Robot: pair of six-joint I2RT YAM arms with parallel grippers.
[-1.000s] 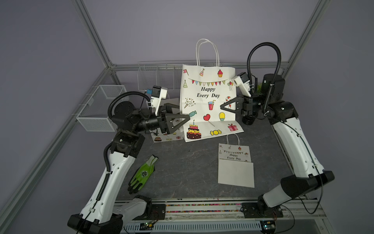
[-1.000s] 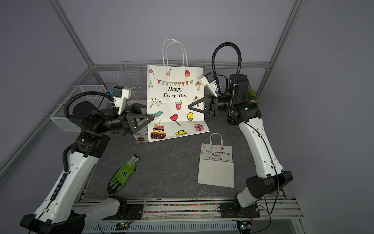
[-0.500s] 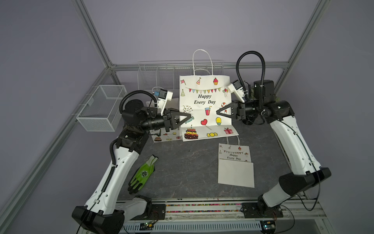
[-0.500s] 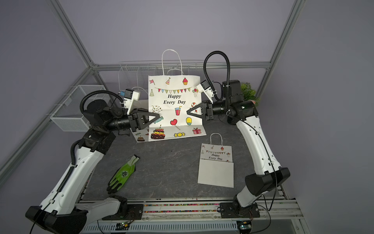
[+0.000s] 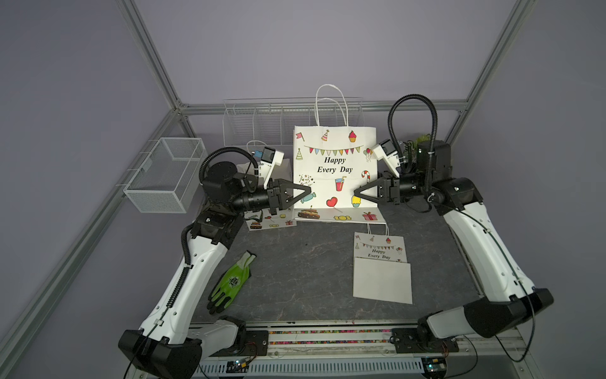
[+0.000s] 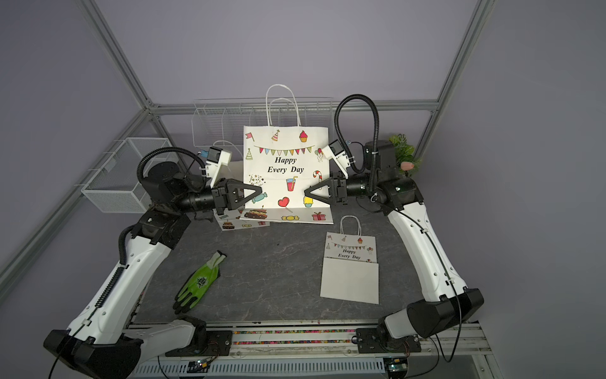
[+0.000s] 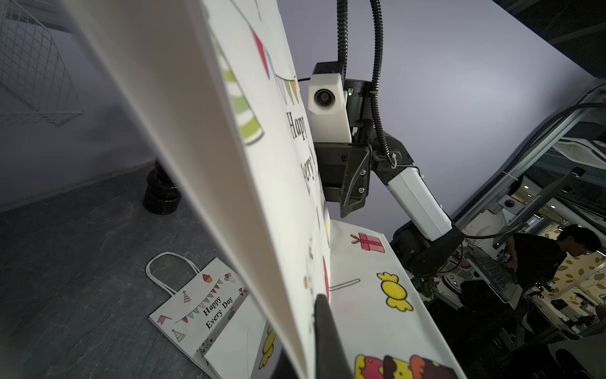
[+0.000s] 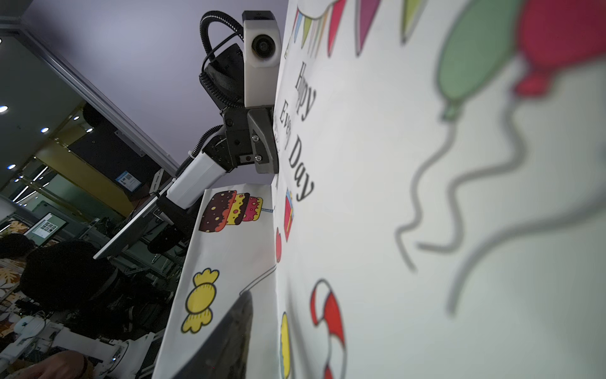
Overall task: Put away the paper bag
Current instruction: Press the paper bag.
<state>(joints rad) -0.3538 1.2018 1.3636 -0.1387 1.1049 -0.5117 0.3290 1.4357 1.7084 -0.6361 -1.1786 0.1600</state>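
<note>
A large white paper bag point(image 5: 334, 164) point(image 6: 285, 164) printed "Happy Every Day" is held upright in the air above the table, its bottom flap folded forward. My left gripper point(image 5: 306, 192) point(image 6: 259, 192) is shut on the bag's left edge; in the left wrist view its dark finger point(image 7: 324, 328) presses on the printed face. At the bag's right edge my right gripper point(image 5: 357, 194) point(image 6: 307, 193) is open. In the right wrist view one finger point(image 8: 229, 341) stands apart from the bag's face point(image 8: 393, 197), and the other finger is hidden behind the bag.
A small flat bag point(image 5: 382, 265) lies front right, another small bag point(image 5: 269, 220) under my left gripper. A green glove point(image 5: 232, 282) lies front left. A wire basket point(image 5: 164, 177) hangs at the left, a wire rack point(image 5: 262, 124) at the back, a plant point(image 5: 416, 144) back right.
My left gripper has moved in to the bag's left edge and shut on it. My right gripper's jaws have opened off the right edge. The bag's top now sits lower.
</note>
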